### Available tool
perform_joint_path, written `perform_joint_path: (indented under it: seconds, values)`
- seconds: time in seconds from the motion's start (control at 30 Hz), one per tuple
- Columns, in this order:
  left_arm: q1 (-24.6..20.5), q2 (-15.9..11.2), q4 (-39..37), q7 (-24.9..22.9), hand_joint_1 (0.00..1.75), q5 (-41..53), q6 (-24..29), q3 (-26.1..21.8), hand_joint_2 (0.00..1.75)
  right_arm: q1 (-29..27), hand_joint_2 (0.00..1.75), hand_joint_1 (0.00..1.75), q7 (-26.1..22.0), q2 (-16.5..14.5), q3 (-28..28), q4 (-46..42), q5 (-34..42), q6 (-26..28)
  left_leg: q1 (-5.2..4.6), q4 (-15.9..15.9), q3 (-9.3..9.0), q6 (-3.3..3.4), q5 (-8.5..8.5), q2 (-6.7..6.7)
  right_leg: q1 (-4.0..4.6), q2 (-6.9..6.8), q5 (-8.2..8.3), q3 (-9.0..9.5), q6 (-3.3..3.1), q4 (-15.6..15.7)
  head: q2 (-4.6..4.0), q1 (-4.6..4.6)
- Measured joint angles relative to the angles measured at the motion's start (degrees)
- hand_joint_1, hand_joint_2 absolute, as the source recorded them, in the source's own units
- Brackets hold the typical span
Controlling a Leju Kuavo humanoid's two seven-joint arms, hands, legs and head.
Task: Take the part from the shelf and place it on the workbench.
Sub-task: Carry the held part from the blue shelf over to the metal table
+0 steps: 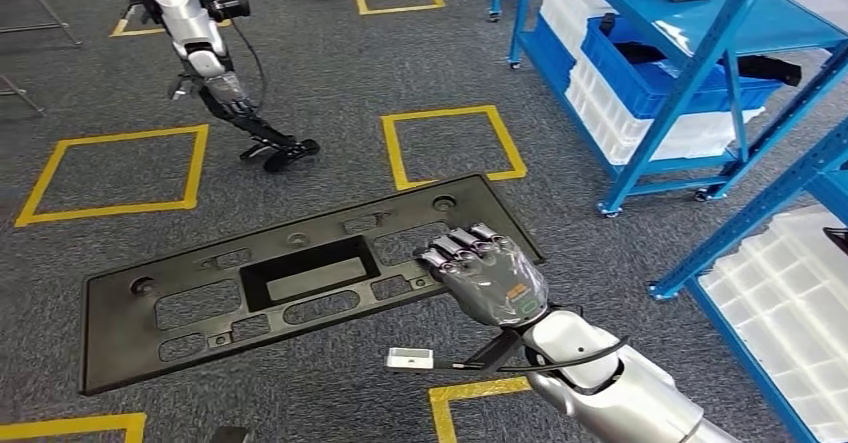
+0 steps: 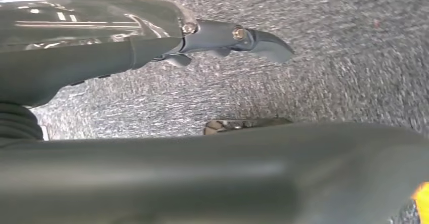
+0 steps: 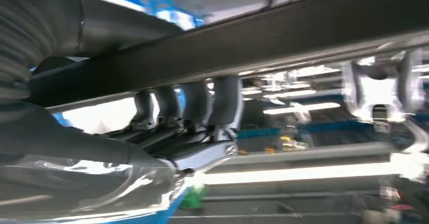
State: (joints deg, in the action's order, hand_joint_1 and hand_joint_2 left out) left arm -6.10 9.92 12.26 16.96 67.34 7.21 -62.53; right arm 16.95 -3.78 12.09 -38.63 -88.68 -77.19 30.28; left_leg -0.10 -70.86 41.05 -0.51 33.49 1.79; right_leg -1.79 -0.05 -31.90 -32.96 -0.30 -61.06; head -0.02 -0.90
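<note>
Right robot hand (image 1: 487, 281) grips the near long edge of the flat black part (image 1: 300, 281), fingers (image 3: 202, 102) hooked over its rim to carry it level above the carpet, off the blue shelf (image 1: 690, 23); left robot hand (image 2: 238, 37) looks empty, fingers apart

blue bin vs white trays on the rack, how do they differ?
The blue bin is a single open tub holding dark parts; the white trays are stacked and show no contents here. The blue bin sits on top of the white trays, which reach down to the blue rack's lower shelf. The blue bin is opaque saturated blue; the white trays look milky. Both are plastic containers on the same rack.
</note>
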Motion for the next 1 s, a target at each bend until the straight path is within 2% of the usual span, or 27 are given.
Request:
perform_joint_path:
  seconds: [0.03, 0.07, 0.1, 0.13, 0.17, 0.2, 0.23, 0.27, 0.3, 0.33, 0.37, 0.43, 0.5, 0.53, 0.57, 0.6, 0.63, 0.67, 0.7, 0.73, 0.77, 0.8, 0.83, 0.87, 0.9, 0.93, 1.0]
  values:
    - [-0.07, 0.00, 0.00, 0.01, 0.00, 0.10, 0.00, 0.00, 1.75, -0.12, 1.75, 1.75, 0.10, 0.06, 0.00, 0.01, -0.05, 0.09, 0.24, -3.40, 1.91, -0.25, 1.03, -0.73, 0.06, -0.94, -0.25, 0.20, -0.06, 0.00, 0.00, 0.00]
    - [-0.06, 0.00, 0.00, 0.01, 0.00, 0.23, 0.00, 0.00, 1.75, -0.25, 1.75, 1.75, 0.18, 0.12, -0.01, 0.01, -0.09, 0.13, 0.45, -5.27, 3.08, -0.40, 1.11, -1.07, 0.09, -1.82, -0.52, 0.46, -0.04, -0.01, 0.01, 0.01]
    - [-0.02, 0.00, 0.00, 0.01, 0.00, 0.34, 0.00, 0.00, 1.75, -0.34, 1.75, 1.75, 0.22, 0.15, -0.01, 0.01, -0.11, 0.17, 0.59, -4.95, 3.11, -0.44, 0.11, -1.27, 0.09, -2.61, -0.80, 0.80, 0.03, -0.01, 0.01, 0.01]
    - [0.01, 0.00, 0.00, 0.01, 0.00, 0.45, 0.01, 0.00, 1.75, -0.38, 1.75, 1.75, 0.25, 0.17, -0.01, 0.00, -0.13, 0.21, 0.65, -2.49, 2.05, -0.36, -1.80, -1.57, 0.09, -3.35, -1.12, 1.24, 0.13, -0.01, 0.01, 0.01]
    - [-0.01, 0.00, 0.00, 0.01, 0.00, 0.50, 0.03, 0.00, 1.75, -0.36, 1.75, 1.75, 0.27, 0.17, -0.01, -0.04, -0.13, 0.26, 0.59, 1.31, 0.31, -0.16, -4.03, -2.37, 0.09, -4.04, -1.49, 1.73, 0.26, 0.02, 0.01, 0.01]
    - [-0.10, 0.00, 0.00, 0.00, 0.00, 0.52, 0.06, 0.00, 1.75, -0.32, 1.75, 1.75, 0.30, 0.19, 0.01, -0.08, -0.13, 0.31, 0.21, 4.71, -1.35, 0.13, -5.60, -3.78, 0.20, -4.66, -1.85, 2.15, 0.48, 0.05, 0.00, 0.00]
    - [-0.25, 0.00, 0.00, 0.00, 0.00, 0.54, 0.10, 0.00, 1.75, -0.31, 1.75, 1.75, 0.32, 0.20, 0.02, -0.12, -0.13, 0.38, -0.20, 7.35, -2.58, 0.53, -6.43, -5.05, 0.28, -5.21, -2.12, 2.45, 0.74, 0.14, 0.00, -0.01]
    - [-0.39, -0.01, 0.00, -0.01, 0.00, 0.55, 0.16, 0.01, 1.75, -0.33, 1.75, 1.75, 0.34, 0.21, 0.03, -0.14, -0.15, 0.48, -0.63, 8.74, -3.17, 0.90, -6.55, -6.02, 0.36, -5.77, -2.34, 2.64, 1.03, 0.28, 0.00, -0.01]
    - [-0.49, -0.02, 0.00, -0.02, 0.00, 0.55, 0.23, 0.01, 1.75, -0.34, 1.75, 1.75, 0.36, 0.23, 0.03, -0.14, -0.20, 0.58, -1.05, 9.00, -3.22, 1.23, -6.18, -6.28, 0.43, -6.35, -2.46, 2.80, 1.33, 0.50, 0.01, -0.01]
    - [-0.54, -0.06, 0.01, -0.04, 0.00, 0.55, 0.32, 0.02, 1.75, -0.34, 1.75, 1.75, 0.37, 0.23, 0.03, -0.16, -0.27, 0.67, -1.18, 9.36, -3.28, 1.56, -6.05, -5.72, 0.36, -6.98, -2.57, 3.09, 1.65, 0.76, 0.01, -0.01]
    - [-0.51, -0.13, 0.01, -0.09, 0.00, 0.55, 0.41, 0.02, 1.75, -0.33, 1.75, 1.75, 0.37, 0.26, 0.03, -0.22, -0.36, 0.73, -1.15, 9.73, -3.52, 1.83, -6.10, -5.09, 0.24, -6.95, -2.86, 3.47, 1.94, 0.84, 0.01, 0.00]
    - [-0.67, -0.29, 0.02, -0.20, 0.00, 0.58, 0.57, 0.02, 1.75, -0.30, 1.75, 1.75, 0.38, 0.33, 0.04, -0.39, -0.58, 0.84, -0.85, 10.54, -4.33, 2.58, -6.19, -3.82, 0.11, -4.36, -4.52, 3.04, 2.15, -1.43, 0.01, 0.02]
    - [-1.05, -0.37, 0.02, -0.39, 0.00, 0.68, 0.60, 0.03, 1.75, -0.54, 1.75, 1.75, 0.48, 0.56, 0.07, -0.46, -0.77, 0.93, -0.64, 10.83, -4.96, 3.23, -6.03, -2.40, 0.14, -1.04, -7.53, -0.37, 1.92, -8.18, 0.01, 0.05]
    - [-1.18, -0.36, 0.02, -0.52, 0.00, 0.72, 0.58, 0.04, 1.75, -0.74, 1.75, 1.75, 0.53, 0.69, 0.07, -0.45, -0.85, 0.95, -0.65, 10.82, -5.16, 3.37, -5.89, -1.56, 0.20, -0.42, -8.60, -2.60, 1.87, -11.80, 0.01, 0.09]
    - [-1.21, -0.36, 0.01, -0.63, 0.00, 0.74, 0.56, 0.05, 1.75, -0.95, 1.75, 1.75, 0.58, 0.82, 0.06, -0.45, -0.95, 0.95, -0.65, 10.81, -5.37, 3.44, -5.75, -0.70, 0.24, -0.16, -8.80, -4.42, 1.89, -14.25, 0.01, 0.09]
    - [-1.18, -0.36, 0.01, -0.72, 0.00, 0.75, 0.54, 0.06, 1.75, -1.10, 1.75, 1.75, 0.59, 0.91, 0.05, -0.45, -1.03, 0.95, -0.63, 10.79, -5.60, 3.40, -5.61, 0.18, 0.27, -0.05, -7.77, -5.38, 1.92, -14.66, 0.01, 0.09]
    - [-1.14, -0.36, 0.01, -0.79, 0.00, 0.77, 0.54, 0.07, 1.75, -1.18, 1.75, 1.75, 0.60, 0.98, 0.05, -0.45, -1.07, 0.95, -0.58, 10.73, -5.87, 3.28, -5.44, 1.06, 0.26, 0.13, -5.61, -5.28, 1.98, -12.83, 0.01, 0.09]
    - [-1.13, -0.36, 0.01, -0.84, 0.00, 0.82, 0.55, 0.07, 1.75, -1.19, 1.75, 1.75, 0.62, 1.04, 0.05, -0.45, -1.08, 0.96, -0.49, 10.58, -6.14, 3.07, -5.20, 1.92, 0.19, 0.74, -2.80, -4.38, 2.04, -9.35, 0.01, 0.09]
    - [-1.19, -0.37, 0.02, -0.86, 0.00, 0.90, 0.54, 0.07, 1.75, -1.15, 1.75, 1.75, 0.64, 1.09, 0.05, -0.45, -1.07, 0.96, -0.46, 10.31, -6.27, 2.77, -4.90, 2.75, 0.08, 2.02, -0.62, -3.33, 2.12, -5.86, 0.01, 0.09]
    - [-1.29, -0.37, 0.02, -0.89, 0.00, 0.99, 0.54, 0.07, 1.75, -1.13, 1.75, 1.75, 0.66, 1.10, 0.05, -0.49, -1.07, 0.97, -0.40, 9.96, -6.21, 2.46, -4.63, 3.52, -0.03, 3.28, 0.79, -2.39, 2.14, -3.02, 0.01, 0.05]
    - [-1.37, -0.37, 0.02, -0.90, 0.00, 1.08, 0.54, 0.08, 1.75, -1.15, 1.75, 1.75, 0.67, 1.11, 0.05, -0.54, -1.10, 0.98, -0.31, 9.70, -6.02, 2.17, -4.43, 4.17, -0.06, 4.27, 1.31, -1.87, 2.11, -1.38, 0.01, 0.04]
    - [-1.37, -0.37, 0.01, -0.92, 0.00, 1.15, 0.54, 0.08, 1.75, -1.16, 1.75, 1.75, 0.68, 1.12, 0.04, -0.59, -1.17, 0.97, -0.23, 9.57, -5.79, 1.88, -4.34, 4.81, -0.02, 4.69, 1.04, -1.71, 1.94, -0.97, 0.02, 0.03]
    - [-1.28, -0.37, 0.01, -0.95, 0.00, 1.20, 0.55, 0.09, 1.75, -1.14, 1.75, 1.75, 0.68, 1.10, 0.03, -0.69, -1.28, 0.97, -0.10, 9.59, -5.61, 1.65, -4.34, 5.41, 0.03, 4.25, 0.97, -1.54, 1.65, -0.73, 0.02, 0.01]
    - [-1.14, -0.40, 0.00, -0.96, 0.00, 1.23, 0.57, 0.09, 1.75, -1.05, 1.75, 1.75, 0.67, 1.08, 0.04, -0.79, -1.41, 0.95, -0.06, 9.57, -5.56, 1.41, -4.25, 5.42, 0.03, 3.59, 0.94, -1.39, 1.34, -0.60, 0.02, 0.03]
    - [-1.05, -0.43, 0.01, -0.97, 0.00, 1.25, 0.60, 0.09, 1.75, -0.95, 1.75, 1.75, 0.67, 1.03, 0.03, -0.91, -1.53, 0.93, -0.11, 9.13, -5.37, 1.14, -3.92, 4.62, -0.01, 2.89, 0.89, -1.17, 0.98, -0.47, 0.02, 0.02]
    - [-1.08, -0.45, 0.01, -0.98, 0.00, 1.25, 0.62, 0.10, 1.75, -0.89, 1.75, 1.75, 0.68, 0.98, 0.04, -1.08, -1.66, 0.93, -0.16, 7.84, -4.75, 0.86, -3.14, 3.26, -0.08, 2.10, 0.83, -0.93, 0.69, -0.33, 0.02, -0.01]
    - [-1.37, -0.48, 0.01, -0.98, 0.00, 1.25, 0.66, 0.12, 1.75, -0.90, 1.75, 1.75, 0.69, 0.92, 0.05, -1.32, -1.86, 0.95, -0.06, 2.06, -1.75, 0.27, -0.36, 0.19, -0.01, 0.36, 0.50, -0.52, 0.25, -0.22, 0.01, -0.03]
